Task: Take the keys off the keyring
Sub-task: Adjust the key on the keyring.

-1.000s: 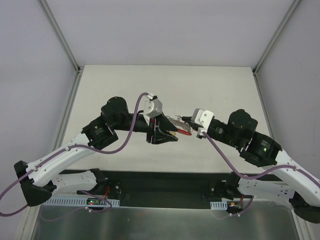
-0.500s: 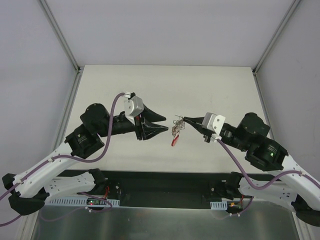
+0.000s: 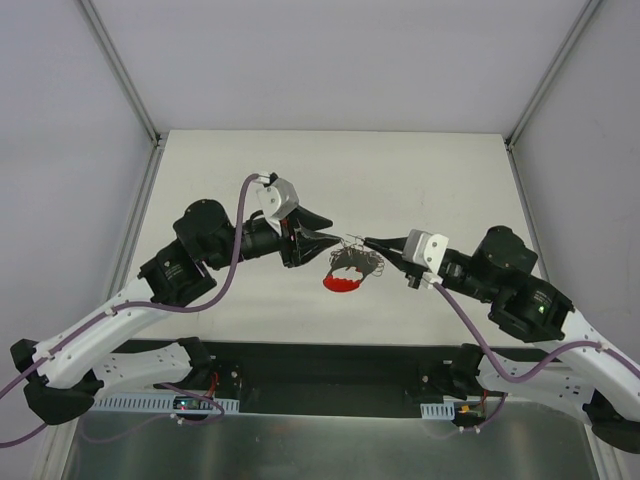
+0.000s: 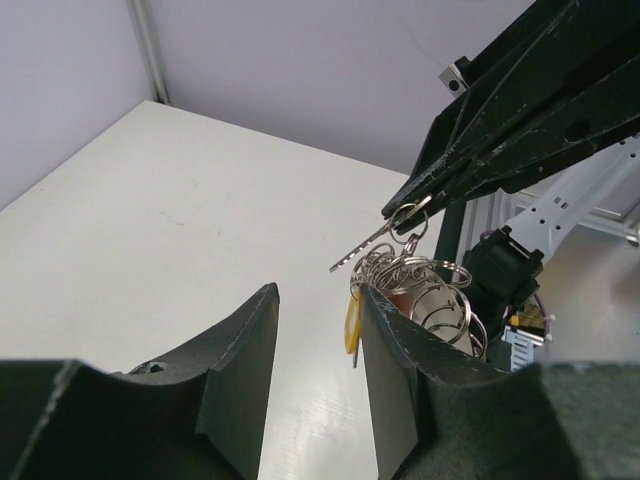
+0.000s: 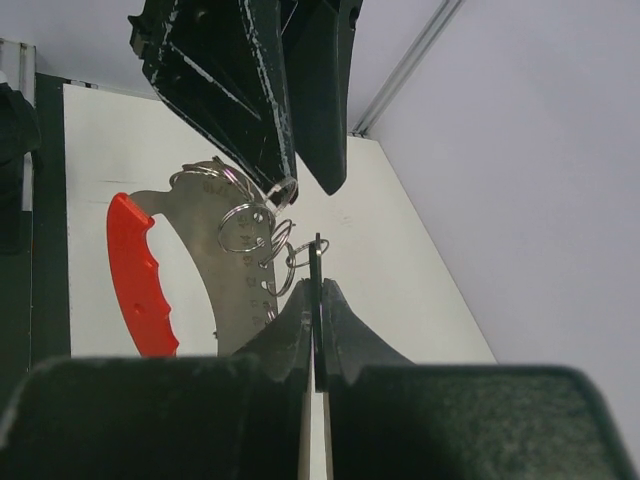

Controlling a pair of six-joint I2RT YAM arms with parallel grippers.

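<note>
Keyring [image 3: 352,262] is held in the air over the middle of the table [image 3: 430,180]. A thin metal strip is pinched by the pressed-together right gripper [image 3: 368,241] just right of it. Keys [image 4: 362,248], red piece [image 5: 140,280] and grey tag [image 5: 200,250] are bunched under the pinch. Left gripper [image 3: 334,232] is seen just left of keyring, fingers spread, nothing between them. Bare white table lies open all round keyring. Pale walls and metal posts [image 3: 120,70] are seen well beyond it. Small marks along grey tag cannot be read.
</note>
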